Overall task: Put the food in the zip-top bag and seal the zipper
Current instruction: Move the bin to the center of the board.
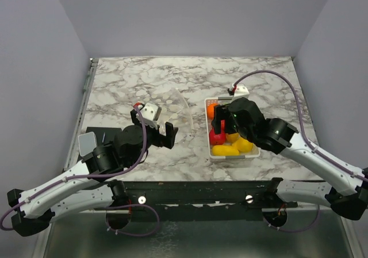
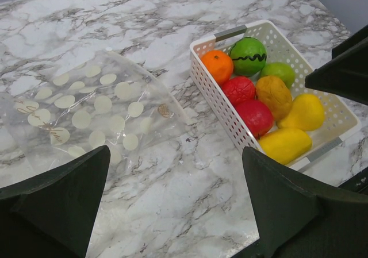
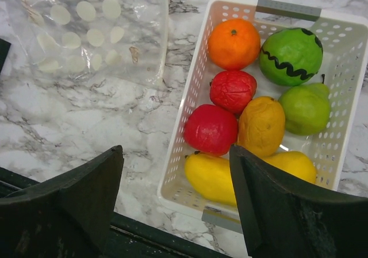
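1. The zip-top bag lies flat and empty on the marble table. It is clear plastic with white dots.
2. It sits just left of the white perforated tray, with a strip of bare table between them.
3. The bag edge facing the tray runs in a bowed curve. The bag's outline is too faint to tell its long axis, or which edge carries the zipper.
4. All the food is in the tray, whose long axis runs away from the arms, with a grey handle on each short end.
5. At the far end, the orange is on the left and the striped green ball on the right.
6. In front of these come a lime-green pear shape, two red pieces and an amber piece lying lengthwise along the tray.
7. Two yellow pieces fill the near end, and the left one lies slanted across the tray's width.
8. The right end effector hangs above the tray's left side. Its jaws are spread wide, with nothing between them.
9. The left end effector hovers over bare table on the near side of the bag. It points toward the gap between bag and tray, with its jaws at full spread and empty.
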Motion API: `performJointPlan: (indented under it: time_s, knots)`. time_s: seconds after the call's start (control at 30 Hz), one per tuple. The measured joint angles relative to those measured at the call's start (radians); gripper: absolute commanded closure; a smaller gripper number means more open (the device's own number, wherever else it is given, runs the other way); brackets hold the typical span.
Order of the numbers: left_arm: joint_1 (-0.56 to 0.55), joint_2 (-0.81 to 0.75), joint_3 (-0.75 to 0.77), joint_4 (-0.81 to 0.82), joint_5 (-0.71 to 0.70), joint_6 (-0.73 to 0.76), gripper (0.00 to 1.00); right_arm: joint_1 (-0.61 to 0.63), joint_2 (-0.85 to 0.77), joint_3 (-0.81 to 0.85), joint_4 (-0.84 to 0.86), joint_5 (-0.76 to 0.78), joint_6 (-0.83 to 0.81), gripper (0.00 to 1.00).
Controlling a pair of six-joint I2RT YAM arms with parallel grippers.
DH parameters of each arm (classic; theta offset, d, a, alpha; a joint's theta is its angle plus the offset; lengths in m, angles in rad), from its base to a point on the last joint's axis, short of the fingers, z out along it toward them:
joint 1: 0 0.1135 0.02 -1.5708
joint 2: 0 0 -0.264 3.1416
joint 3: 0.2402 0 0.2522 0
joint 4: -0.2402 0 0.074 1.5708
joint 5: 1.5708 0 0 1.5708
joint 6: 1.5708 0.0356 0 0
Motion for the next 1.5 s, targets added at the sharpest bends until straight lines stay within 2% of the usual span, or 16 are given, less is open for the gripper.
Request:
performJointPlan:
  time_s: [0.17,0.33,1.03,1.5]
  knots:
    - [0.000,-0.011,-0.014,-0.006,-0.003,-0.001,0.01,0.000,0.097,0.004,0.006,-0.005,0.022,0.33]
    - [0.000,-0.009,-0.016,-0.017,-0.006,-0.001,0.01,0.000,0.188,0.019,0.014,-0.004,0.053,0.40]
    - [0.000,-0.033,-0.029,-0.052,-0.016,-0.019,0.01,-0.001,0.546,0.124,0.024,0.113,0.205,0.54]
    - [0.000,-0.048,-0.031,-0.052,-0.016,-0.024,0.01,-0.054,0.638,0.126,0.038,0.120,0.248,0.66]
